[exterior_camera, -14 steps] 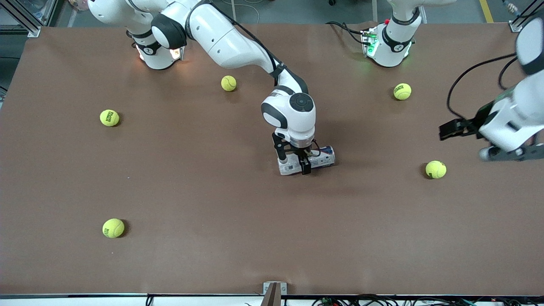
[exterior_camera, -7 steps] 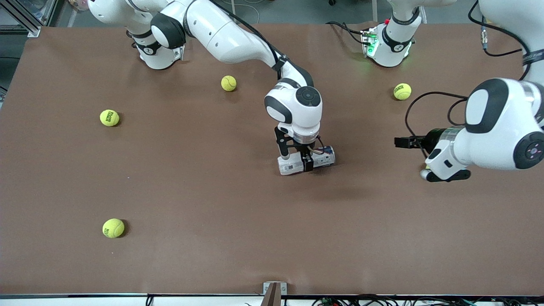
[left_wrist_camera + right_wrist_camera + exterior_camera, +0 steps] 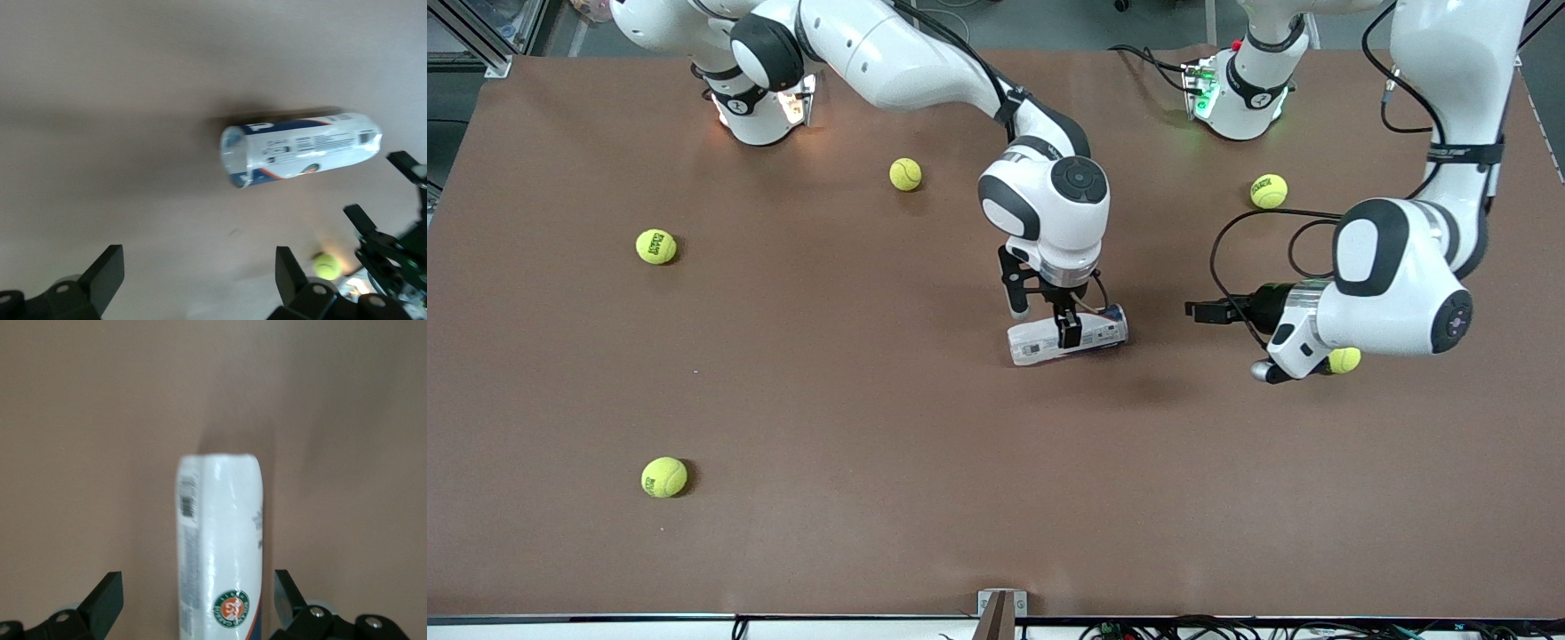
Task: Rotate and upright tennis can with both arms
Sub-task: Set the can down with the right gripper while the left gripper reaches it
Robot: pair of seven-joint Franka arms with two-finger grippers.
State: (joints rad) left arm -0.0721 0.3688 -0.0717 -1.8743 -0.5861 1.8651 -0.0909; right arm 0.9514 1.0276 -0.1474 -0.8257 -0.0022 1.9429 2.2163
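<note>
Swinging in toward the lying tennis can [image 3: 1067,336], the left end effector [image 3: 1202,310], fingers apart, half hides a ball [image 3: 1344,359], while the right end effector [image 3: 1043,322] is above the can, unclamped.

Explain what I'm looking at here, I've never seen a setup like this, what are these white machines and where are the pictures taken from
Two white robot arms stand at a brown table. One picture looks down from a high camera facing them; the other two come from cameras on the arms' wrists. A tennis can lies on its side mid-table, with yellow tennis balls scattered around. The right gripper is above the can with fingers open, gripping nothing yet. The left gripper hangs open over the table toward the left arm's end, pointing at the can. Nothing is held.
</note>
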